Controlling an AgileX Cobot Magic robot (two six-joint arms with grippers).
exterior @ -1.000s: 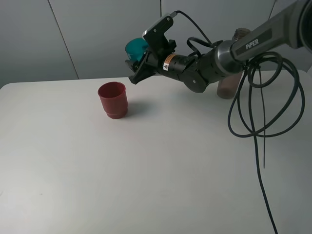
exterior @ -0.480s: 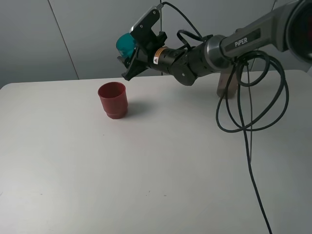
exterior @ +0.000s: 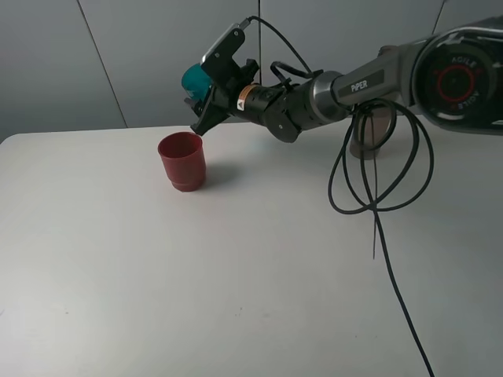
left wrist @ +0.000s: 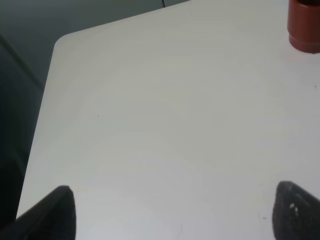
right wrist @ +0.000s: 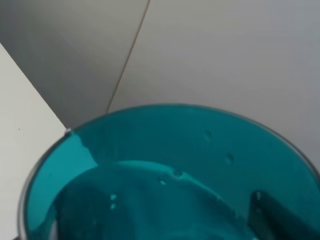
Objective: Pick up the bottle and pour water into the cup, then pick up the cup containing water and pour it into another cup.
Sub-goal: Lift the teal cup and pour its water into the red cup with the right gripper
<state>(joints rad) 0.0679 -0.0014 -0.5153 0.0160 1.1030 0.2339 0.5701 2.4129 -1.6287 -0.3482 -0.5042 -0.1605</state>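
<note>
The teal cup (exterior: 196, 79) hangs tilted in the air, with my right gripper (exterior: 206, 96) shut on it, just above and right of the red cup (exterior: 182, 161). The red cup stands upright on the white table (exterior: 236, 259). Up close in the right wrist view the teal cup (right wrist: 170, 175) fills the frame, with droplets on its inner wall. The bottle (exterior: 369, 133) stands at the back right, mostly hidden behind my right arm and its cables. In the left wrist view my left gripper (left wrist: 175, 212) is shut high over bare table, and the red cup's base (left wrist: 305, 27) shows at the frame's edge.
A loop of black cable (exterior: 377, 181) hangs from the right arm over the table's right half. A grey panelled wall (exterior: 118, 55) runs behind the table. The table's corner (left wrist: 57, 42) and edge show in the left wrist view.
My right gripper has carried the teal cup leftward, from behind the red cup's right to just over its rim. The red cup has not moved.
</note>
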